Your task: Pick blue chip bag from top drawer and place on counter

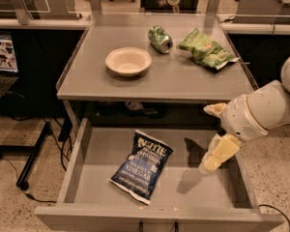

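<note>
Your end effector [207, 166] hangs over the right side of the open top drawer [203, 199]. It is angled down and to the left, with its pale yellow tip above the drawer floor and near the right wall. You cannot tell from this view whether it is set wide or narrow. It is not touching the bag. Its shadow [193, 149] falls dark on the drawer floor just to its left. Behind it, the white arm [261, 111] comes in from the right edge, passing below the front right corner of the desk [174, 79].

The blue chip bag [141, 166] lies flat on the drawer floor, a little left of the middle and well apart from the end effector. It is turned slightly, so its top end points up and to the right, with the white lettering facing you.

On the desk above, a pale bowl [128, 61] stands left of centre. A green can [160, 38] lies on its side further back, to the bowl's right. A green chip bag [205, 49] rests towards the back right, near the desk's right rim.
</note>
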